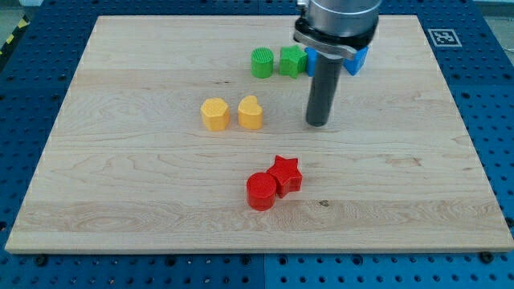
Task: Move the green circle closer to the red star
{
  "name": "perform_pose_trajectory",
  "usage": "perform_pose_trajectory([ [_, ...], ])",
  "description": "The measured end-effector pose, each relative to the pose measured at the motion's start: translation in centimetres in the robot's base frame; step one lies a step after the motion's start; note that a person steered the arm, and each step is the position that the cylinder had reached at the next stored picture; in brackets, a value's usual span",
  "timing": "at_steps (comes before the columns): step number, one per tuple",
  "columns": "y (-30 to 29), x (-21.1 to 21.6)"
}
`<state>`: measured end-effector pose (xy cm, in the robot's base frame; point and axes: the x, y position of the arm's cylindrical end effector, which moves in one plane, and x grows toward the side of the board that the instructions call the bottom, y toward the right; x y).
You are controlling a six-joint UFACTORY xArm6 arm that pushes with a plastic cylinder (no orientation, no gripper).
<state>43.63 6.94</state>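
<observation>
The green circle (pixel 262 63) stands near the view's top of the board, a little to the left of the arm. It is a short round cylinder standing upright, so it has no long axis along the board and points in no direction that can be told. Just beside it on the view's right stands a second green block (pixel 291 61), a star; there is a small gap between the two. Further right, blue blocks (pixel 356 59) show partly behind the arm.

The red star (pixel 286 174) lies well apart from the green circle, toward the view's bottom and near the middle of the board. A red circle (pixel 260 191) touches it at its lower left side.

Between these two groups, two yellow blocks stand side by side: a yellow hexagon (pixel 214 114) and a yellow heart-like block (pixel 250 112), close but with a small gap.

The arm carries no pincer, only a dark rod, so there is no open or closed state to tell. The tip (pixel 318 124) rests on the wood to the right of the yellow blocks, below the green blocks, touching no block.

The wooden board (pixel 120 177) is pale, with visible grain. It lies on a blue perforated table (pixel 498 96). A black and white marker (pixel 442 36) sits at the board's top right corner.
</observation>
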Motion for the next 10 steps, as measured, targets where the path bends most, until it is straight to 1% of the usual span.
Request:
perform_pose_trajectory([
  [2, -13.5, -5.7],
  [3, -17.8, -11.6],
  [4, -16.0, -17.7],
  [5, -10.5, -18.4],
  [6, -7.6, -16.3],
  [7, -6.5, -13.8],
  [10, -5.9, -8.0],
])
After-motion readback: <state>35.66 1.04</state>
